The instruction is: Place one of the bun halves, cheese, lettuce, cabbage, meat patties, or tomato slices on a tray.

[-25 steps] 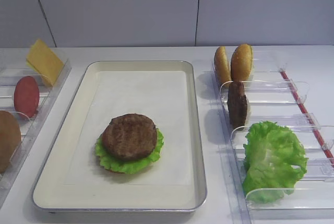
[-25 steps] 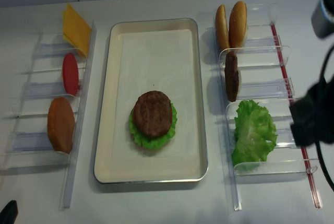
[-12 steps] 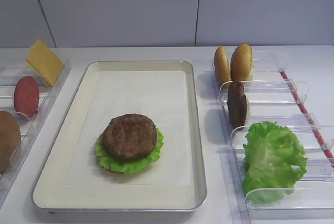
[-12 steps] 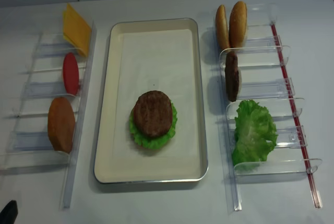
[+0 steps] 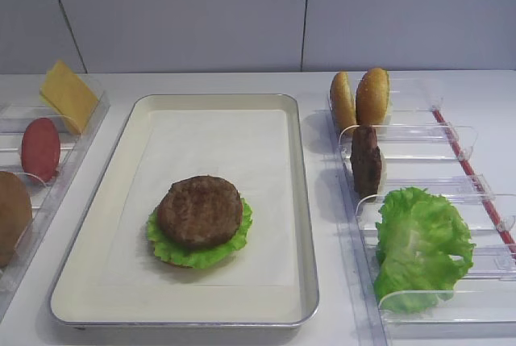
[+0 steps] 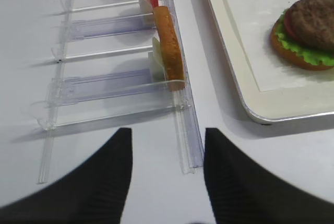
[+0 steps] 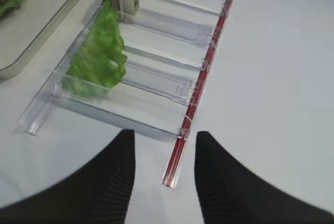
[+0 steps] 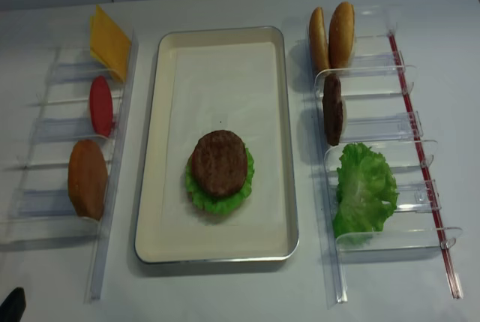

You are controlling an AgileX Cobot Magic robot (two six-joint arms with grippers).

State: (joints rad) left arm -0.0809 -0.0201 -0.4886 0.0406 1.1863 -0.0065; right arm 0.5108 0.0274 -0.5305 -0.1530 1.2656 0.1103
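- My right jaws (image 7: 163, 174) stand apart, empty, over the bench.
- Lettuce (image 7: 99, 57) lies at eleven o'clock, well apart.
- Left jaws (image 6: 167, 174) likewise parted, empty.

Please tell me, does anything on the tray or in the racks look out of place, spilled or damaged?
Nothing stands out. The stack on the tray sits level, and the cheese and bun halves stand in their racks.

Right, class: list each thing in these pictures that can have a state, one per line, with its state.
tray: holds a stack
meat patty: flat, on lettuce, topping stack
spare patty: on edge in rack
bun halves: on edge in rack
left gripper: open, empty
right gripper: open, empty
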